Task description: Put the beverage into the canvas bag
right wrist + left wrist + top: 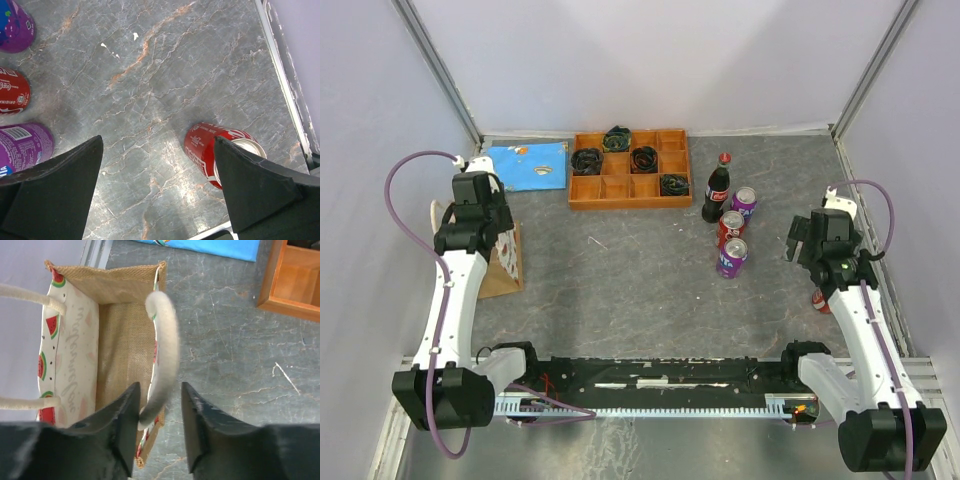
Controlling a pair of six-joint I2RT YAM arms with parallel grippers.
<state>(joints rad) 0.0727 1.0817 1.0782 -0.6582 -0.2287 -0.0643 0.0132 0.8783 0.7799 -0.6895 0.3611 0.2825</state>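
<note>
We have the left end effector [160, 390] over the canvas bag [122, 335]. Its jaws are apart and straddle the near white loop handle [167, 330], not pinched on it as far as we can see. The bag stands upright at the left edge of the worktop [640, 290], mouth up, with nothing visible inside. The right end effector [157, 145] is wide open and gripping nothing. It hovers over bare worktop with a red can [210, 150] just beside its right finger.

Our read of the step: left steadies the bag mouth, right picks a drink.
- Left: close on the handle and pull outward lightly, without tipping the bag.
- Right: shift sideways until the can is centred between the fingers, then descend and close on the body, not the rim.

Unclear:
- Which drink is meant. The purple cans [731, 257], a second red can [730, 227] and a cola bottle [718, 188] also sit mid-worktop.
- The top view half hides the red can behind the right arm, but the right wrist view shows it's upright.
- The bag floor is hidden behind the left fingers.
</note>
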